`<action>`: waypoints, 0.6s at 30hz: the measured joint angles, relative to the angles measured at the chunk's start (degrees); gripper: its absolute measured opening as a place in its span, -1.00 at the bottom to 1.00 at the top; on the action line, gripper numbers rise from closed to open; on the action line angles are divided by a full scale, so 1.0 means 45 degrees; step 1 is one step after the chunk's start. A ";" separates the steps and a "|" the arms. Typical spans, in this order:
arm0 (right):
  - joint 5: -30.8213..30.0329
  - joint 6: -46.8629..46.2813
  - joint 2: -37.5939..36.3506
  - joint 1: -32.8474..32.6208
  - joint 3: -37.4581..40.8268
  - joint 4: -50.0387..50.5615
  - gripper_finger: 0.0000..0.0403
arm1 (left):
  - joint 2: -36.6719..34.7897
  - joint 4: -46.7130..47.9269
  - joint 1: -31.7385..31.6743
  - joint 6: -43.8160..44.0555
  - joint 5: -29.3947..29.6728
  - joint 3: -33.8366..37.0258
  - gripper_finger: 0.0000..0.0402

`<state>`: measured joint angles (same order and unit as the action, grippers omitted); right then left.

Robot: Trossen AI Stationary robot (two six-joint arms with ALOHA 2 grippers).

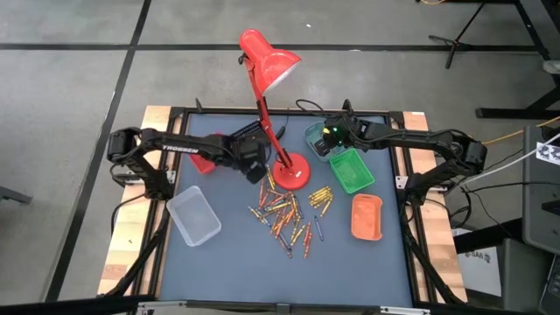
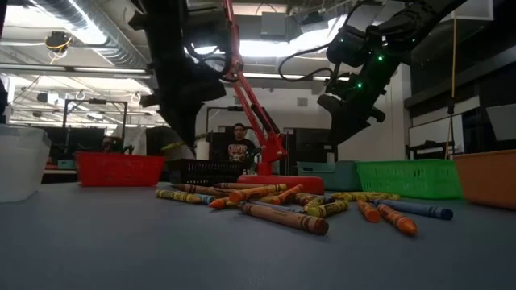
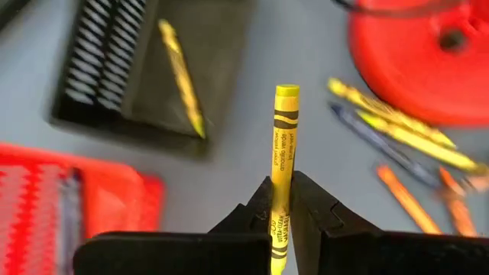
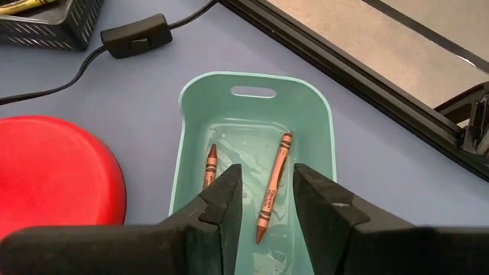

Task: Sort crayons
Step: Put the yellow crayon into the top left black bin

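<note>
**Crayon in the left grip, right jaws apart over teal tray**

Your left gripper (image 3: 281, 218) is clamped on a green-yellow paper-wrapped crayon (image 3: 283, 145), raised above the table near the black slatted plastic tray (image 3: 145, 65), which holds one yellow crayon (image 3: 181, 76). Your right gripper (image 4: 266, 200) hangs with fingers apart over the teal plastic tray (image 4: 256, 95); two brown-orange crayons (image 4: 273, 187) lie inside. The loose pile of crayons (image 1: 289, 213) sits mid-table, in front of the red desk lamp's round base (image 1: 291, 171).
</note>
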<state>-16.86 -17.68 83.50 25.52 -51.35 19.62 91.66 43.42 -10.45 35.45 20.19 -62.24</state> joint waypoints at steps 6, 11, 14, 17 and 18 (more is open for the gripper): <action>0.0000 -0.0003 -0.0005 0.0000 0.0000 0.0000 -0.43 | -0.0004 -0.1455 -0.1131 -0.1552 0.0635 -0.0020 -0.96; 0.0000 -0.0001 -0.0005 0.0000 0.0000 0.0000 -0.43 | -0.0004 -0.2671 -0.1926 -0.2739 0.0638 -0.0020 -0.96; 0.0000 0.0001 -0.0005 0.0000 0.0000 0.0000 -0.43 | -0.0005 -0.3058 -0.2264 -0.3325 0.0651 -0.0020 -0.96; 0.0000 0.0002 -0.0004 0.0000 0.0000 0.0002 -0.43 | -0.0005 -0.3144 -0.2495 -0.3688 0.0649 -0.0020 -0.96; -0.0001 0.0002 -0.0003 0.0000 0.0000 0.0004 -0.43 | -0.0005 -0.3144 -0.2552 -0.3760 0.0653 -0.0020 -0.96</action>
<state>-16.86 -17.67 83.49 25.52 -51.35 19.63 91.64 29.28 -21.93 18.52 23.13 -62.33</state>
